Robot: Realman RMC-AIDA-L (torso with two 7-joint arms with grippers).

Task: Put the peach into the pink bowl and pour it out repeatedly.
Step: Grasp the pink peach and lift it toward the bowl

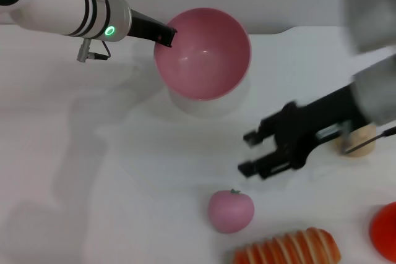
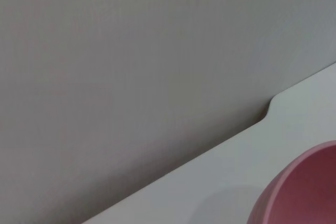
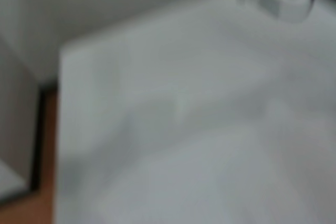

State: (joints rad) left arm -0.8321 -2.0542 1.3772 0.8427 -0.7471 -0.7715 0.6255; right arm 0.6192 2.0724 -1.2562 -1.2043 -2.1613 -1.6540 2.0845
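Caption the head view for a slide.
Left claw holds the tilted, empty pink bowl; open right claw hovers above the peach.

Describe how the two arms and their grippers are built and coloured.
The left arm is a white cylinder with black bands, a glowing green ring light and a small grey cable loop, ending in a slim black left gripper. The right arm is grey-white, carrying a black right gripper with two blocky fingers.

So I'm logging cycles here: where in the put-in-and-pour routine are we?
The pink bowl is held at its rim by the left gripper, lifted, tilted and empty. The peach lies on the table. The right gripper hangs open just above it, not gripping. Left: grasp the peach, drop it in, pour again.
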